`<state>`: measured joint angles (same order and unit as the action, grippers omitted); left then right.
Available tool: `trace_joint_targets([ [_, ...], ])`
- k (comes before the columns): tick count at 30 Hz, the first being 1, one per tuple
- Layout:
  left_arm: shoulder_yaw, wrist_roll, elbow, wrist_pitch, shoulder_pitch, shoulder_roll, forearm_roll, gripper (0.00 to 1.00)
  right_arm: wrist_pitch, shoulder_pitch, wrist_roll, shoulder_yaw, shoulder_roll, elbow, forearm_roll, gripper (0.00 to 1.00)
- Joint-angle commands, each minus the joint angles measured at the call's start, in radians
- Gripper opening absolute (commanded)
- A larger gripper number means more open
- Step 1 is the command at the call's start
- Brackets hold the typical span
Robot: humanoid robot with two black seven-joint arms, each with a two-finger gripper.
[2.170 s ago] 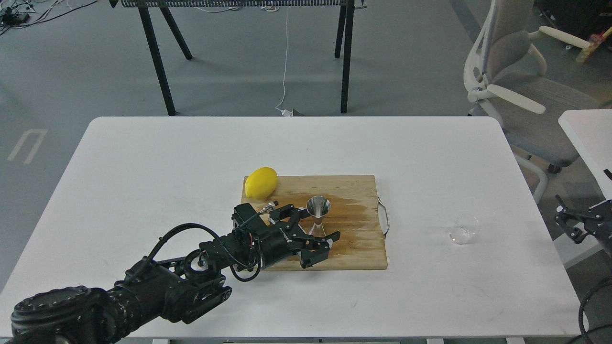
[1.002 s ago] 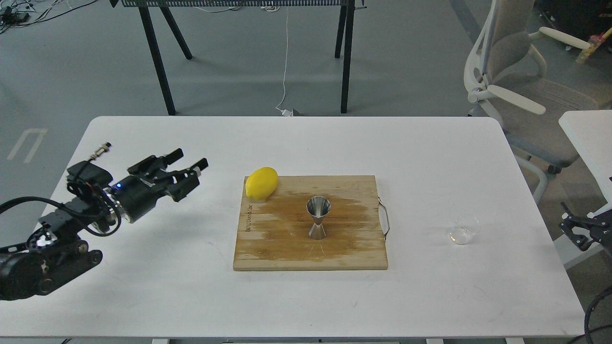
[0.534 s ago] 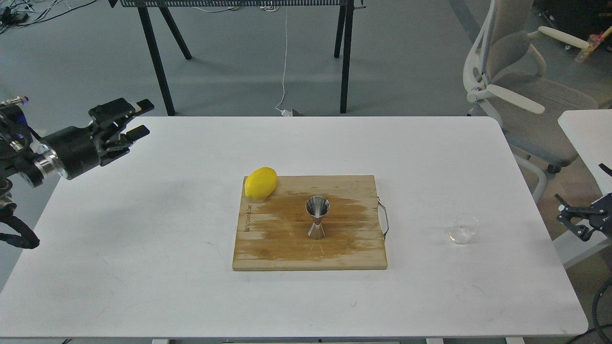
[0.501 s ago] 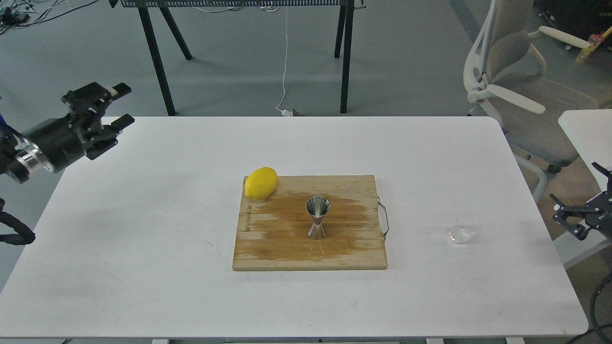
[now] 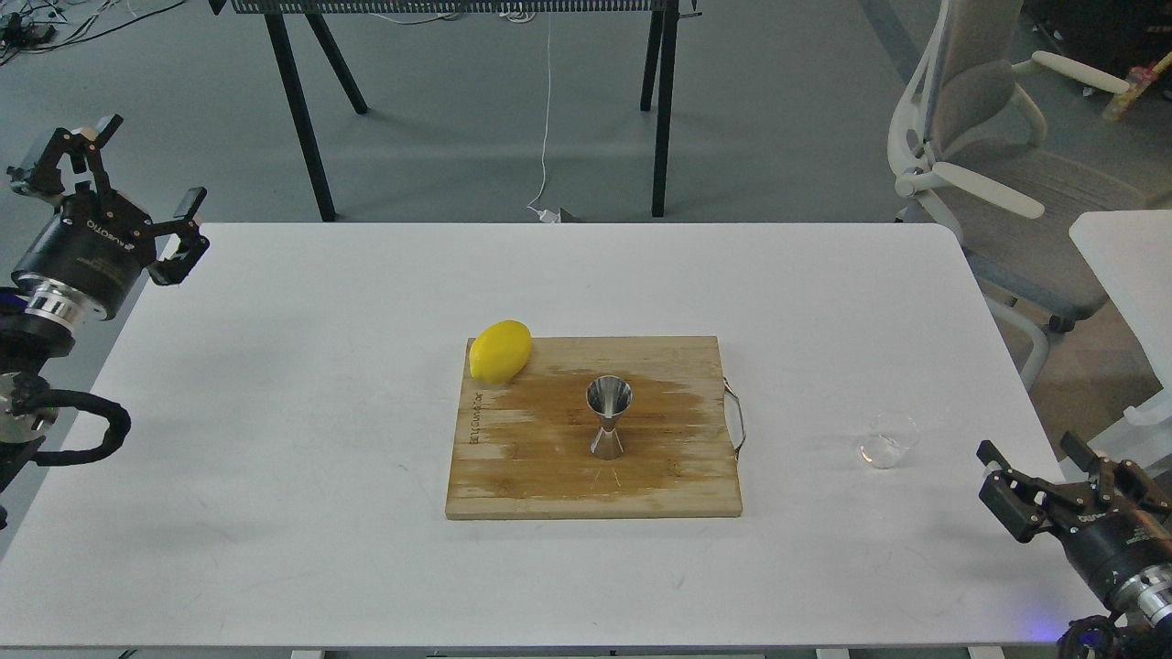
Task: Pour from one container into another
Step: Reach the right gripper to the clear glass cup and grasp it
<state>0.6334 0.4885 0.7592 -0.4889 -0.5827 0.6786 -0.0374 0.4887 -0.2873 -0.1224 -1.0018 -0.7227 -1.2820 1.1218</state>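
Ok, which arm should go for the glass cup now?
Right. Its pincer is open near the table's right edge, close to the glass cup. The left pincer is open too, but off the far left corner, with the cutting board and jigger in between.

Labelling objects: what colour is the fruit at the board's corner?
Bright yellow, a lemon, clearest in the head view.

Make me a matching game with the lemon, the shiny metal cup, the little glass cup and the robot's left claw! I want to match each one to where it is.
Things:
1. lemon
2. steel jigger
3. glass cup
4. left gripper

Places:
A. on the bare white table, right of the board
B. at the table's far left corner, open and empty
C. upright in the middle of the cutting board
D. at the board's far left corner

Pairs: 1-D, 2-C, 3-A, 4-B
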Motion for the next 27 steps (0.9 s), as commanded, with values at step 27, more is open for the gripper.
trace_joint_targets([
  [27, -0.001, 0.000, -0.004, 0.000, 0.078, -0.007, 0.002, 1.00, -0.176, 0.168, 0.102, 0.019, 0.161, 0.027, -0.163, 0.98],
])
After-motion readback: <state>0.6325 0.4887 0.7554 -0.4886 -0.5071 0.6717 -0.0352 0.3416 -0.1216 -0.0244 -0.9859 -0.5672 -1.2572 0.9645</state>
